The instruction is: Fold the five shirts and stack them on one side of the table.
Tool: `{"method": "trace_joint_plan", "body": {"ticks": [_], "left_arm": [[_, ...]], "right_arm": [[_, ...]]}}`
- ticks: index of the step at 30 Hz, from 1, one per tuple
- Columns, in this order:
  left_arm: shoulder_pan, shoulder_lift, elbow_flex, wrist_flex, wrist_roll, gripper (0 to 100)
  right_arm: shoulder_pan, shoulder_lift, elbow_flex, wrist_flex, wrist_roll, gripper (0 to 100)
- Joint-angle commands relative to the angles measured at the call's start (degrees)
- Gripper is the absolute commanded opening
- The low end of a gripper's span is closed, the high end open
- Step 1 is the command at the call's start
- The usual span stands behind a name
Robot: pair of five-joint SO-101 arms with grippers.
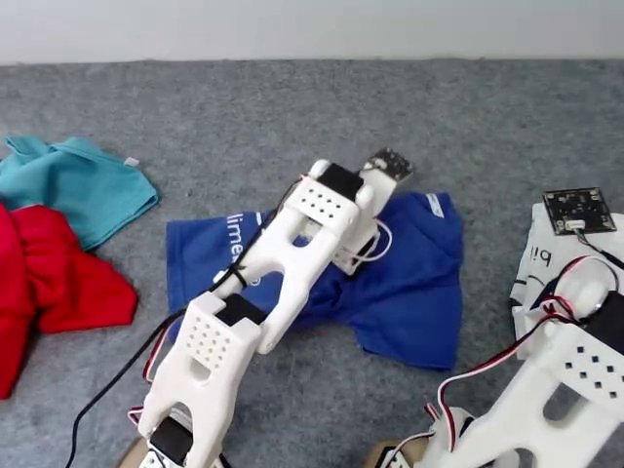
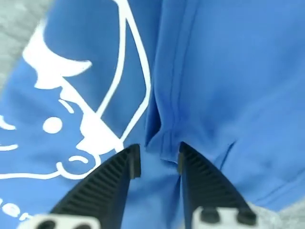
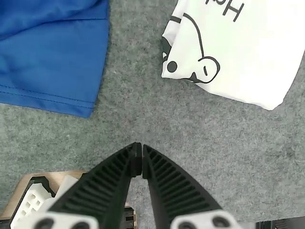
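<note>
Left claw (image 2: pixel 157 160): fingers narrowly parted and pressed down on the blue shirt (image 2: pixel 228 71). A raised crease with a stitched seam runs into the gap between the tips. Whether the pads actually bite the cloth is hard to tell. Just beside the claw is white print on the blue, a cartoon outline (image 2: pixel 71 119) and the edge of some lettering, too cropped to read.

Right claw (image 3: pixel 142 160): tips closed together, holding nothing, over bare grey counter (image 3: pixel 143 114). Ahead of it, to one side, is the hemmed edge of the blue shirt. To the other side is the folded white shirt (image 3: pixel 248 52) with a black line drawing and black letters cut off at the edge.

Farther out, in the high view, the blue shirt lies spread and rumpled mid-counter under the left arm (image 1: pixel 283 253), with a small white neck tag (image 1: pixel 435 205), its print illegible. Well apart from both claws, at the counter's far side edge, the teal shirt (image 1: pixel 78 185) and the red shirt (image 1: pixel 49 273) lie crumpled and touching.
</note>
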Motion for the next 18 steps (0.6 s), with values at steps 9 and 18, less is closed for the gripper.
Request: {"method": "trace_joint_plan", "body": {"ticks": [9,18], "left_arm": [[4.4,-11.78,-7.34,6.07,0.0,16],[19.52,-12.48,4.7,4.75,-5.27,23]], "right_arm": [[0.57,-1.01,-0.26,1.8,0.09,1.9],[0.57,-1.01,-0.26,1.63,0.35,1.9]]}}
